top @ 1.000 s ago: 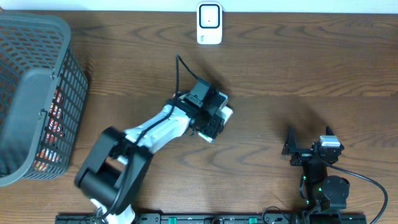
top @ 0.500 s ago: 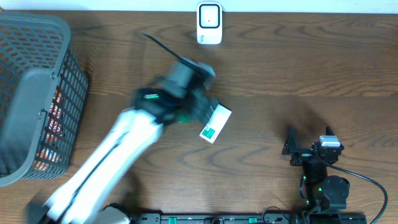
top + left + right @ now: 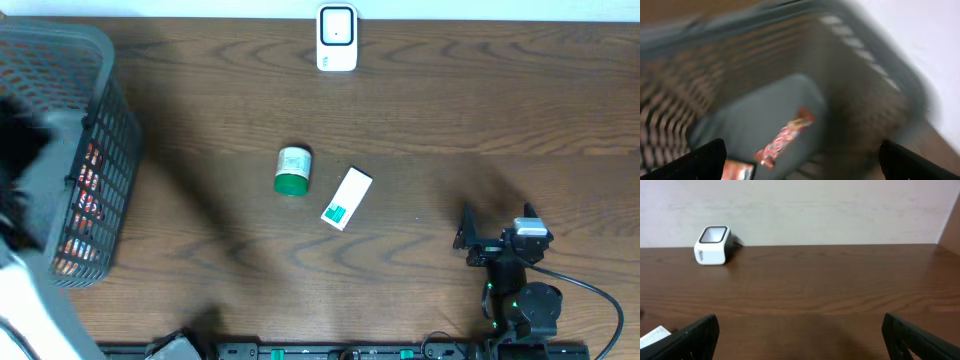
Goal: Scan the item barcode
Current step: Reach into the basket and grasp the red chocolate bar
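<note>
Left wrist view: basket (image 3: 862, 107) blurred; left fingers (image 3: 695, 162) and right fingers (image 3: 690, 336) spread, empty.

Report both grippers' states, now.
Left gripper: open, empty, above the grey plastic mesh basket.
Right gripper: open, empty.

Dark wood-grain table (image 3: 500, 110) with low sheen, grey matt plastic mesh basket (image 3: 110, 130), glossy white plastic scanner (image 3: 337, 38), smooth cardboard box (image 3: 347, 198), glossy red wrapper (image 3: 785, 137).
</note>
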Robot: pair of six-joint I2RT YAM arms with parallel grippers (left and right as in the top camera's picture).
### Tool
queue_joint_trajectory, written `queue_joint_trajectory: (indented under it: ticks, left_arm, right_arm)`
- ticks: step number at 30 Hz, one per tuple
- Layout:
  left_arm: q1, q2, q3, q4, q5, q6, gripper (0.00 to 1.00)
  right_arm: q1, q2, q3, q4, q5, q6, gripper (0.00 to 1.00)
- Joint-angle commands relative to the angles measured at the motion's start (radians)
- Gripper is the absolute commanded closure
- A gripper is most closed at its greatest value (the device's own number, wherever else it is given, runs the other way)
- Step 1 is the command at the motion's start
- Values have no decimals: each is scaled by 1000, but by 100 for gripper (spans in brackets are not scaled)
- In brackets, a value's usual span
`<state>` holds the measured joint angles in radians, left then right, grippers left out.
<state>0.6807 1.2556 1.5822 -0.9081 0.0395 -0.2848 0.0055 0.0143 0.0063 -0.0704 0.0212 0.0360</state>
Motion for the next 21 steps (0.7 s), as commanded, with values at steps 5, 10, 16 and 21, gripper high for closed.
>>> queue_joint_trajectory:
  ticks: [5, 10, 16, 21]
  left_arm:
    - [159, 305, -17, 6, 134, -26, 1]
    - [88, 510, -23, 24, 216, 373, 5]
    - [2, 658, -23, 40, 84, 546, 4]
    - [-35, 738, -24, 73, -33, 565, 4]
  right_arm:
    - [-7, -8, -1, -4, 0, -15, 1]
    - [-7, -8, -1, -4, 0, -15, 1]
    - [-7, -8, -1, -4, 0, -15, 1]
    - [-7, -8, -1, -4, 0, -15, 1]
